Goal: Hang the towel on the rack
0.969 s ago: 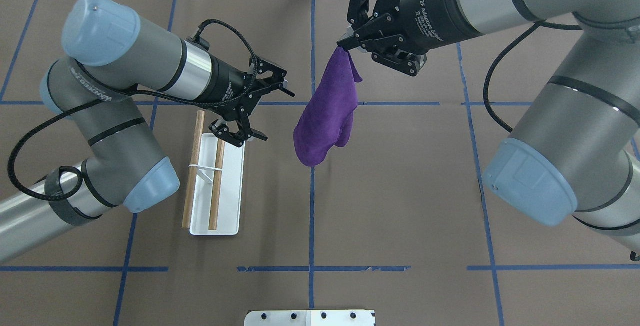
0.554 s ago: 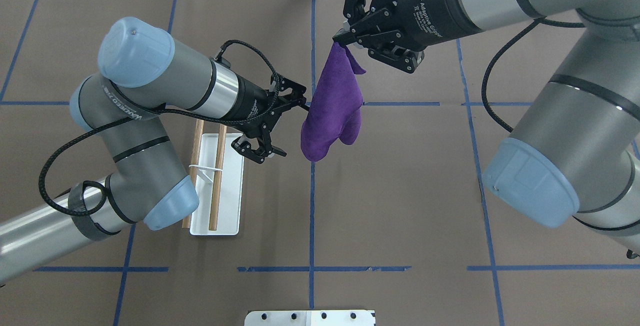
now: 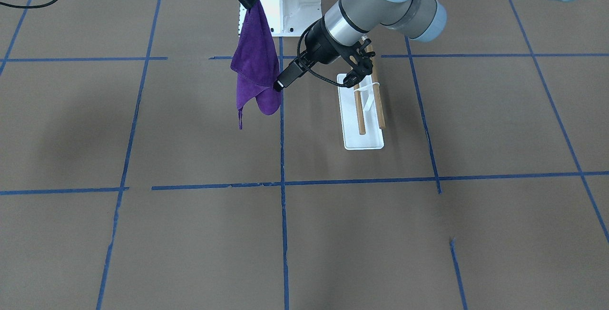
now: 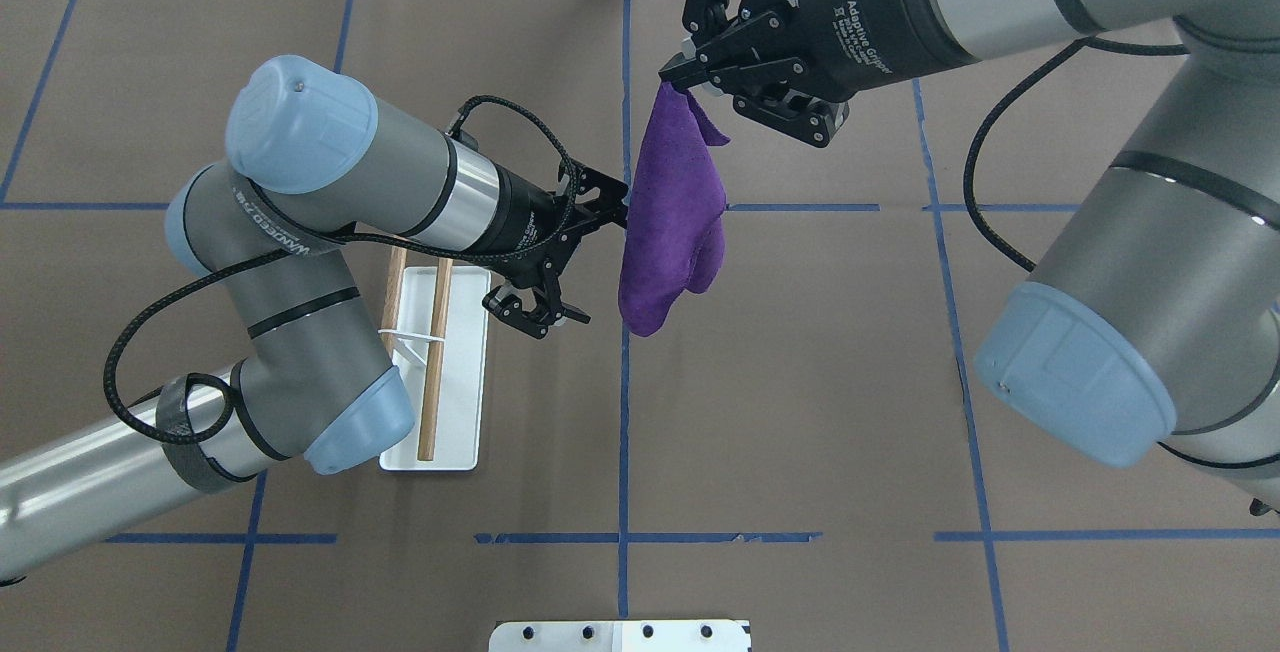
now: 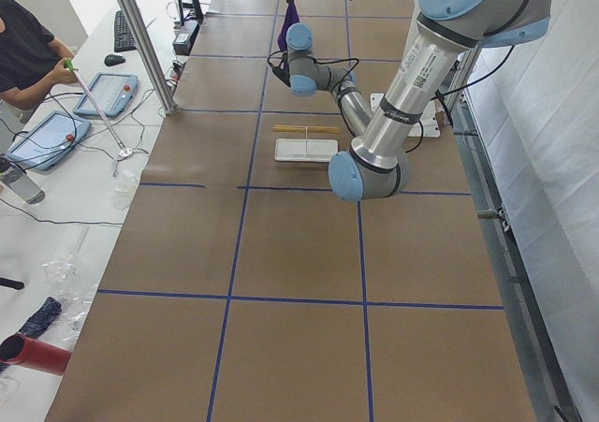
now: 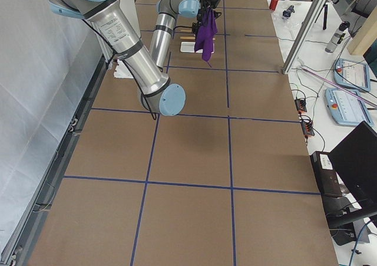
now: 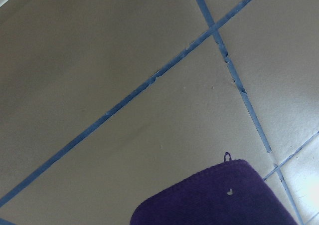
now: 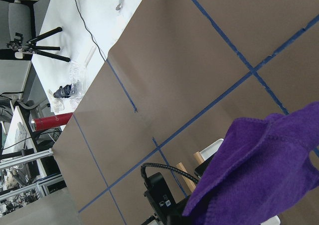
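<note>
A purple towel [image 4: 670,212] hangs limp in the air over the brown table [image 4: 800,382], pinched at its top corner by the right gripper [image 4: 672,75], whose fingers are closed tight on the cloth. The left gripper [image 4: 578,264] is spread wide and holds nothing. Its upper finger is right at the towel's near edge, touching or almost.

The rack [image 4: 465,372] stands on the table on the robot's left, beside the left arm, with its two wooden rods [image 4: 432,402] bare.

The towel looks light, soft and floppy, folding on itself, with a small hanging loop dangling below. A second hold on a free corner or side edge would likely spread it.

The right gripper's body reads "2F Adaptive Gripper"; lettering on the left arm is too distorted to read.
</note>
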